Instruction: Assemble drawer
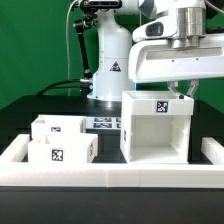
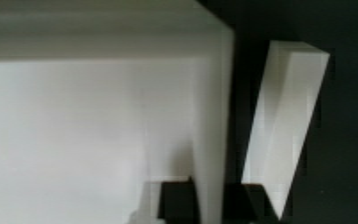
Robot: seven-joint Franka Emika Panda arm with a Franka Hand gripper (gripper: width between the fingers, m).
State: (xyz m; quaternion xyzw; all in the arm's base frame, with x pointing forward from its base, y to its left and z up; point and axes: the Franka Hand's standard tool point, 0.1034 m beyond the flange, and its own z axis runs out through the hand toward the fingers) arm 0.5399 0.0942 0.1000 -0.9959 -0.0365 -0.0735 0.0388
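Straddling one upright wall of the housing [image 1: 155, 130], the gripper [image 1: 183, 92] sits at 2 o'clock in the exterior view, low over the box's right top edge. In the wrist view its two dark fingertips flank that wall closely, one on each side, pressing on it. The housing stands upright at 4 o'clock, just inside the rim [image 1: 110, 172]. The rear tray [image 1: 52, 128] and the front tray [image 1: 62, 152] sit together at 8 o'clock, well apart from it and not yet inserted. The step in hand looks like repositioning the housing. The next move calls for keeping a firm, square grip on the thin wall as the box is moved, to keep the box from tipping.
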